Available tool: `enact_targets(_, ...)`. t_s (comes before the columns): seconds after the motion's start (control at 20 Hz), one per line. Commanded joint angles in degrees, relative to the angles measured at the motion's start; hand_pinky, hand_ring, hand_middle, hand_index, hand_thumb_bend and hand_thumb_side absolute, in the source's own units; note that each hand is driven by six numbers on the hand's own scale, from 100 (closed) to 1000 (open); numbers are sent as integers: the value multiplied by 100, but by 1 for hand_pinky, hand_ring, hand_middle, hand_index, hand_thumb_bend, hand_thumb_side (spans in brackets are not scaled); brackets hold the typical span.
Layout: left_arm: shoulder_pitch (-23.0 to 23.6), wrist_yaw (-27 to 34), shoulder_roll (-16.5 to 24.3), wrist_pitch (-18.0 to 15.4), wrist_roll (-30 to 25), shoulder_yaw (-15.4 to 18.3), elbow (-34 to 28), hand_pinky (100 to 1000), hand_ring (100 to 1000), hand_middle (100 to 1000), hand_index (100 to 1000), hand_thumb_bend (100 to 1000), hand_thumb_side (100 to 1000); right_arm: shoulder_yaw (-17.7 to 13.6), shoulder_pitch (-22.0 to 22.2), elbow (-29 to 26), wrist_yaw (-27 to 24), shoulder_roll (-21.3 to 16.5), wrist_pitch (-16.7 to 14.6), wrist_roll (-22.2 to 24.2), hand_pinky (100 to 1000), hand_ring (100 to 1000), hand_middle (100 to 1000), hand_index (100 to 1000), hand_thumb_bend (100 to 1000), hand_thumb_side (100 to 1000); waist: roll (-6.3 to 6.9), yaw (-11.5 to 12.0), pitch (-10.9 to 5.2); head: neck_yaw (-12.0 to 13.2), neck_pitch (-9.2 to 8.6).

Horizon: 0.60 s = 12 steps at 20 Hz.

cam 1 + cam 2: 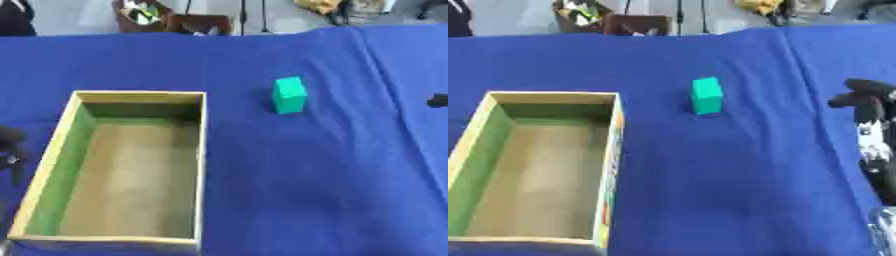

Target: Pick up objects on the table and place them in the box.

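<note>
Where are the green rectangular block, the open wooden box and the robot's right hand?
Green rectangular block [289, 95]: left eye view, on its front face.
Open wooden box [203, 150]: left eye view, on its right wall's rim.
Right hand [866, 97]: right eye view, on the dark fingers at the right edge.

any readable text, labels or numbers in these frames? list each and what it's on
No readable text.
Box: coloured marks on its outer right wall, too blurred to read.
Green block: plain faces, no marking visible.
Blue cloth: plain.
Right hand and left hand: no label visible.
</note>
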Motion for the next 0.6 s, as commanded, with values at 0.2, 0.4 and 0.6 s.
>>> enact_targets(0.2, -33, -46, 72, -8, 14, 26, -107, 100, 353, 476, 475, 100, 905, -21, -11, -127, 41, -52, -19, -3, 743, 602, 522, 741, 100, 712, 1, -12, -69, 107, 36)
enact_targets(0.4, -23, -52, 61, -10, 7, 24, -107, 100, 353, 476, 475, 100, 905, -23, -11, -127, 53, -38, 1, 2, 744, 602, 522, 741, 100, 710, 22, -9, -57, 258, 129)
enact_targets(0.6, -16, -49, 59, -15, 6, 22, -107, 100, 354, 476, 475, 100, 904, -25, -20, -127, 59, -48, 16, -2, 746, 605, 525, 743, 100, 715, 38, 3, -61, 413, 173)
